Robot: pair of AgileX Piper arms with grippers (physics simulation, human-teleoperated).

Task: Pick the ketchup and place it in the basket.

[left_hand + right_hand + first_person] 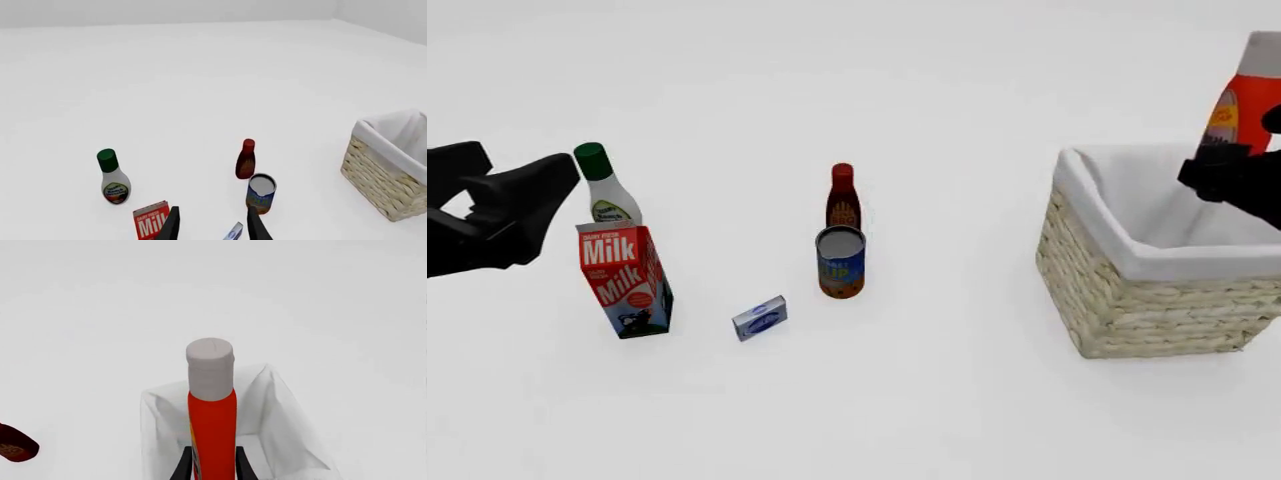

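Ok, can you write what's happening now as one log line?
right gripper: shut on ketchup | ketchup: above basket | left gripper: open, holding nothing

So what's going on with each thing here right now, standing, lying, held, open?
ketchup: upright, held in the air above the basket
basket: open-topped, nothing seen inside
right gripper: shut on the ketchup
left gripper: open, holding nothing
milk carton: standing
white bottle with green cap: upright, capped
dark red bottle: upright, capped
can: upright
small blue box: lying flat
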